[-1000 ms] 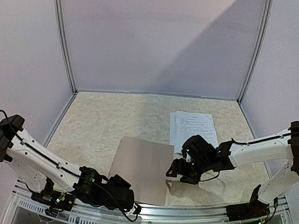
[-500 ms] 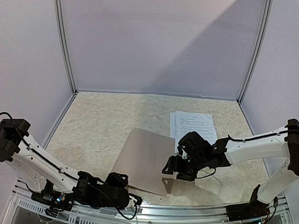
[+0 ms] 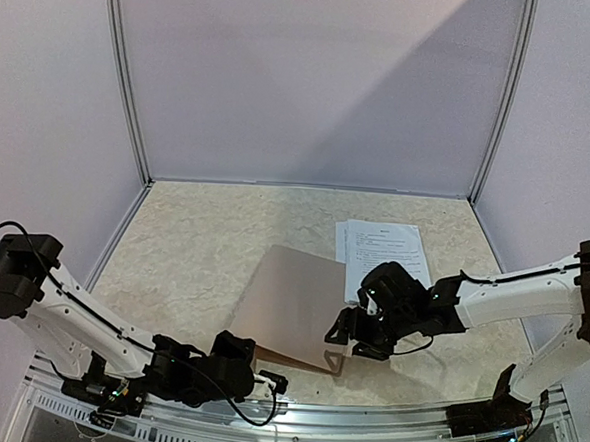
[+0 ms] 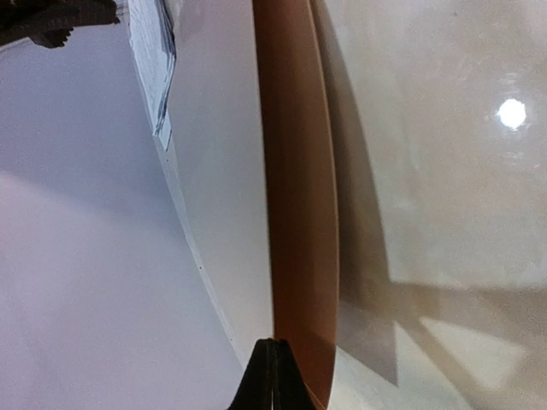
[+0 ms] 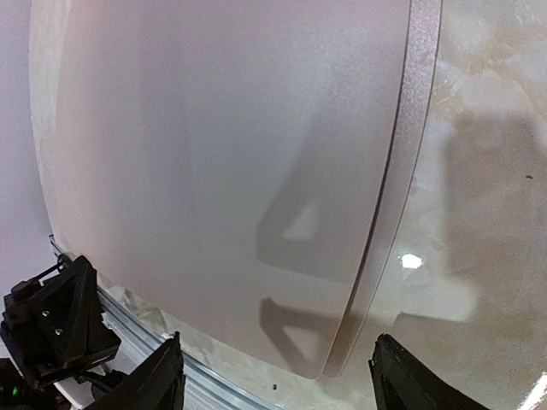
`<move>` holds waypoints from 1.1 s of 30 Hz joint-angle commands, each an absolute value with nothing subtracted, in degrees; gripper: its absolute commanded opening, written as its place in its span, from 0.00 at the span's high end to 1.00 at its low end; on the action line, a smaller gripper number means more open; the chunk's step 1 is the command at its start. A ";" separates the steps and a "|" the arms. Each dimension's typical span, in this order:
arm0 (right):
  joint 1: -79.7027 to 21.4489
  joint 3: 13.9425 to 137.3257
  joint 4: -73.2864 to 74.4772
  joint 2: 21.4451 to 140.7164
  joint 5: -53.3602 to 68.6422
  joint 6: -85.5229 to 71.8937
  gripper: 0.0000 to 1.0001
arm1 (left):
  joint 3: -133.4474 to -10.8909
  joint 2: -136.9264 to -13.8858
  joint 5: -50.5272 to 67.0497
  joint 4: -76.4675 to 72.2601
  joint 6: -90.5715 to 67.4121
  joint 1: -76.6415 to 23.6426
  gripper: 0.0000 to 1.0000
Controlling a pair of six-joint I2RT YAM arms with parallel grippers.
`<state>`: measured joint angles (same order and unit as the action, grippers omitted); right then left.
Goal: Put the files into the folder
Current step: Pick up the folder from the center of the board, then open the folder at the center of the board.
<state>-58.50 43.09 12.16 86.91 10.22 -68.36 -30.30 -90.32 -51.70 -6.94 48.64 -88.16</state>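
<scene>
Left gripper (image 4: 273,354) pinches shut on the near edge of the taupe folder (image 3: 295,306) at the front of the marbled table (image 3: 194,235). The cover's near corner appears raised off the surface, and the left wrist camera sees the board almost edge-on. The right gripper (image 3: 353,335) hangs with jaws wide just above the folder's right side, holding nothing.

The files (image 3: 381,254) lie flat on the table behind and to the right of the folder. Their near-left corner is tucked close to its far-right corner, and none are inside it yet.

The step in hand looks like opening the cover. It would go best if the left arm swings the pinched edge up in an arc about the spine (image 5: 402,171) rather than pulling it straight. A straight pull risks dragging the whole binder across the smooth top, or letting the thin board slip out of the fingertips. The free right gripper seems well placed to press the lower board down or to catch the cover as it rises, and should stay clear of the papers until the folder lies open.

Counted: one folder, one pile of printed sheets — overlapped too closely to number — and two grippers, one gripping and one free.
</scene>
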 commanded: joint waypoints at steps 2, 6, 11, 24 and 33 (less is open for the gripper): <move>-58.44 39.77 5.26 83.65 11.94 -72.20 0.25 | -30.75 -87.42 -52.32 -6.77 47.49 -86.82 1.00; -58.37 39.02 1.67 85.34 13.56 -74.22 0.25 | -30.81 -86.25 -52.59 -5.96 46.91 -86.41 1.00; -58.43 39.13 1.76 87.18 13.50 -74.19 0.25 | -30.77 -85.72 -52.35 -4.83 46.03 -86.18 1.00; -57.61 37.94 -9.21 92.66 16.77 -75.65 0.24 | -31.03 -85.57 -52.38 -4.70 45.69 -86.05 1.00; -56.62 39.09 -15.90 94.53 19.43 -76.51 0.78 | -32.13 -83.11 -45.74 6.01 40.16 -85.50 1.00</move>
